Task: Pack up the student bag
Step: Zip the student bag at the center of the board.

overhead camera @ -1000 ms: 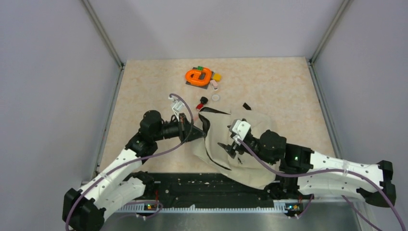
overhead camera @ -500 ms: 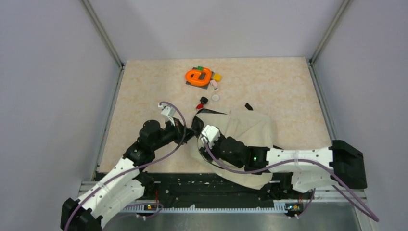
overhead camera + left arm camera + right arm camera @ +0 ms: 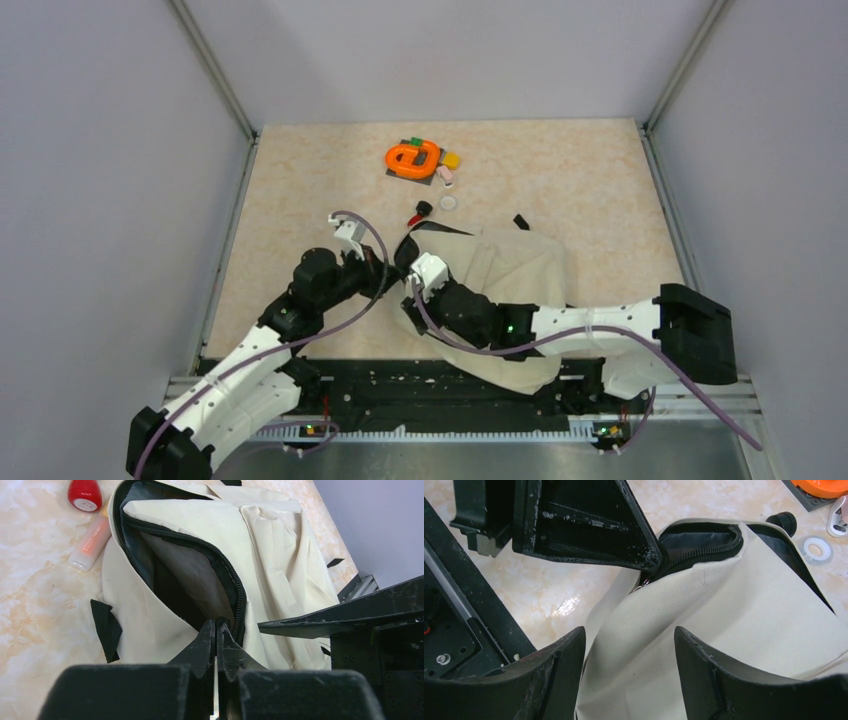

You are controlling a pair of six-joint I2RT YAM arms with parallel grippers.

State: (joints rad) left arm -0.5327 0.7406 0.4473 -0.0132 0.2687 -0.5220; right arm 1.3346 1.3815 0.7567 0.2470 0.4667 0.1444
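Note:
The student bag (image 3: pixel 520 270) is a cream fabric backpack lying flat in the near middle of the table, with its black zipper mouth (image 3: pixel 200 545) gaping to show dark lining. My left gripper (image 3: pixel 217 626) is shut on the zipper edge at the bag's left corner and also shows in the right wrist view (image 3: pixel 651 565). My right gripper (image 3: pixel 629 645) stands open right beside it. Its fingers (image 3: pixel 709 670) straddle a fold of the cream fabric without pinching it. From above, both grippers meet at the bag's left edge (image 3: pixel 400 285).
A red-capped item (image 3: pixel 85 494) and a small pale tube (image 3: pixel 90 542) lie just beyond the bag's mouth. Farther back sit an orange looped object (image 3: pixel 412 158) on a dark plate, a yellow piece (image 3: pixel 452 159), a pink piece (image 3: pixel 446 175) and a white ring (image 3: pixel 449 202).
My right arm swept left across the bag, from its middle to its left edge beside the left gripper. The left gripper pulled back slightly, keeping its hold on the edge.

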